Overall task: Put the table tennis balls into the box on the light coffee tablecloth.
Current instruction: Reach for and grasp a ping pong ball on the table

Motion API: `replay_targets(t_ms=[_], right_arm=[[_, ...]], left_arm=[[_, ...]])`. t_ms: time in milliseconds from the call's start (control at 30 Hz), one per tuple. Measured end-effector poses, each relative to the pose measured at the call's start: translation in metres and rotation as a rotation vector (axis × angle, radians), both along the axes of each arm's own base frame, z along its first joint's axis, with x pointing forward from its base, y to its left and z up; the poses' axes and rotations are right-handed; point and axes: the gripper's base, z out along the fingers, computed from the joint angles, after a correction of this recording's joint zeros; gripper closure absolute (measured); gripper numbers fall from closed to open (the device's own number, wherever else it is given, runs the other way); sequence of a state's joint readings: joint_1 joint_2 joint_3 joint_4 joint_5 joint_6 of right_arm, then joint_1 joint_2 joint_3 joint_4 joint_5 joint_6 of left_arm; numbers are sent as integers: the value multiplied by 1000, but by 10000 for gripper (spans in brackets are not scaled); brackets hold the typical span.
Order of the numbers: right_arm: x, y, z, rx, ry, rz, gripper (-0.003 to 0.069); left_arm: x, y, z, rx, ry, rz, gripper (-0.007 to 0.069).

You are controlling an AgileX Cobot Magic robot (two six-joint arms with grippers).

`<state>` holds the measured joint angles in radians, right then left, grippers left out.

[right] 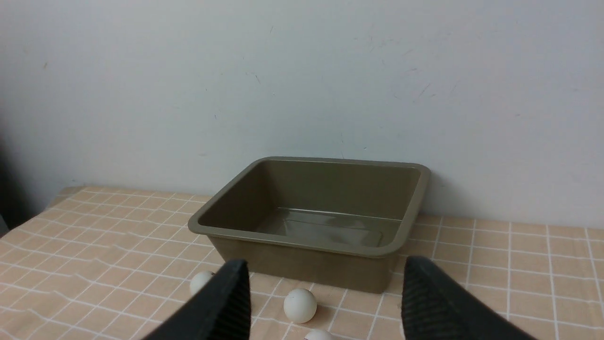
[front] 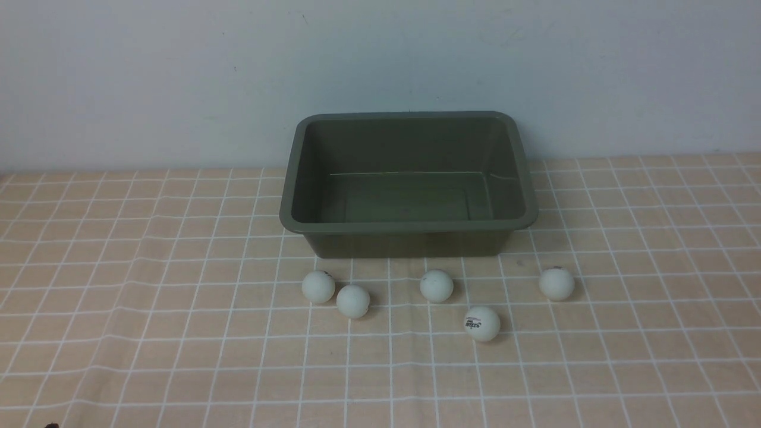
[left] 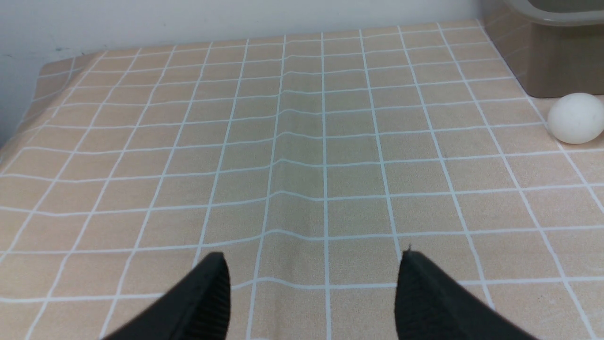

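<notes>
The left hand [left: 312,257] hangs low over the tabletop, its two black ribbed fingers [left: 207,302] spread well apart with nothing between them, so it is open and empty. Right under it lies the light peach-tan tablecloth with its grid of thin white lines [left: 330,141], rippled by a few shallow creases. Farther out from that hand, one small white matte table tennis ball [left: 575,118] rests on the cloth near a corner of the rectangular olive-green plastic box [left: 557,61]. The right hand [right: 326,264] is held higher, also open and gripping nothing, and the box shows beyond the gap between its fingers. Seen from the front, neither hand shows. The box stands on the cloth toward the back, close to the pale wall [front: 178,77] and a little right of the middle, its flared rim level and its glossy bare floor showing. All five balls lie on the cloth in front of the box, outside it. The leftmost ball [front: 318,286] sits near the box's front left corner, with a second ball [front: 353,301] just beside it; I cannot tell whether the two touch. A third ball [front: 436,285] lies before the middle of the box's front wall. A fourth ball [front: 481,323], with a dark printed logo, lies nearest the robot. The fifth ball [front: 556,283] sits apart on the right, just past the box's front right corner.
</notes>
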<state>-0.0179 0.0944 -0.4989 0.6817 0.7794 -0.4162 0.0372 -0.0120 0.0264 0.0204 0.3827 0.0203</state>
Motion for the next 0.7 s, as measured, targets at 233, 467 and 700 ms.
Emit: replay_targets(t_ms=[233,467,700], right_arm=[[0,0,0,1,1,1,260],[-1,1,-2,-7,22,15,260],[-2,3,-5,-22,50,34,260]], left_arm=[[1,-4,3,-182,-36,10,232],[2,-10,6,-451,-66,11,232],[3,-13,13,-672,-128,15,232]])
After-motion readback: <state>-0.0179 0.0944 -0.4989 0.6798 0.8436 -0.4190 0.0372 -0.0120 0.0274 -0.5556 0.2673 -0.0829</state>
